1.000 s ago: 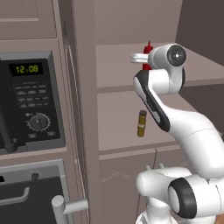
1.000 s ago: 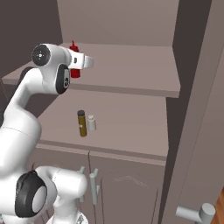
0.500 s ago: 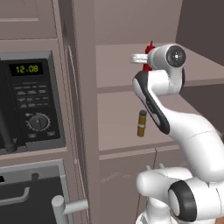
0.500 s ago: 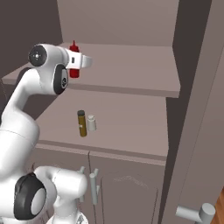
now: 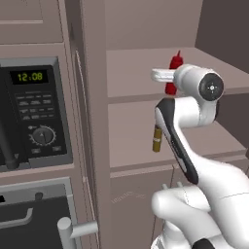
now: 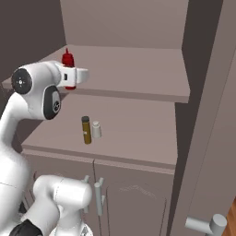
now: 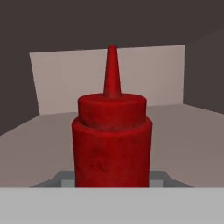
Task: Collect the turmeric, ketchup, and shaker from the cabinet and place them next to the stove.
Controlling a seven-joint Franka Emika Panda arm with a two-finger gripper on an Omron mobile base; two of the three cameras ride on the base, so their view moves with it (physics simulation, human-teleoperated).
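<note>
Ketchup sat clamped at its body in the tool, near the upper shelf's left front corner; squeezable plastic, probably light and slick, best gripped low; turmeric and shaker stood on the shelf below.

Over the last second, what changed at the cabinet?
The gripper closed around the ketchup on the upper shelf; the bottle itself has visibly moved toward the front and stands upright. The arm's pose has changed. The turmeric and shaker stayed side by side on the lower shelf of the cabinet.
</note>
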